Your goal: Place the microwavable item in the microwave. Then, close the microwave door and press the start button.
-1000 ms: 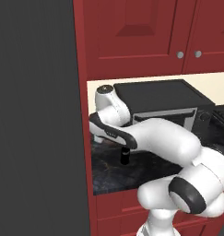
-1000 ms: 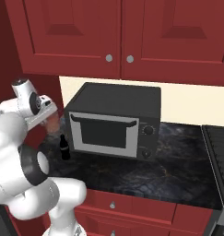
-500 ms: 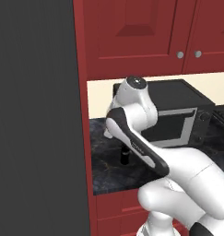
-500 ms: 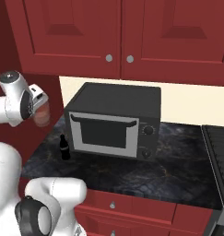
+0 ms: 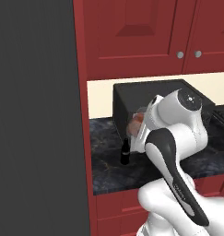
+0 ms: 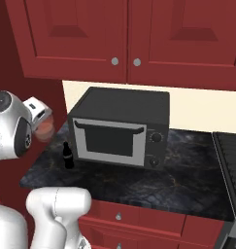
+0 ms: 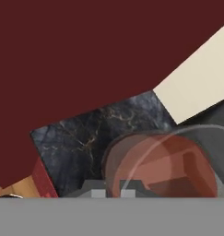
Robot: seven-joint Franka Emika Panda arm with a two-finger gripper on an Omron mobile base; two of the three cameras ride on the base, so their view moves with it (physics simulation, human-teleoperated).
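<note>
Hand [image 6: 42, 121], closed on the translucent cup [image 6: 44, 127] of reddish contents, now swung up clear of the desk [image 6: 139, 180]: item lifted, microwave transfer pending.

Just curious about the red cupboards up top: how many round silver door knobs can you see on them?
2, side by side where the two upper cupboard doors meet, above the grey oven: left knob, right knob. More may lie outside the picture.

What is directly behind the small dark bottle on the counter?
Behind the small dark bottle stands the dark grey box appliance, its silver front facing out, on the dark marble counter. The wall low behind the appliance is hidden by it.
</note>
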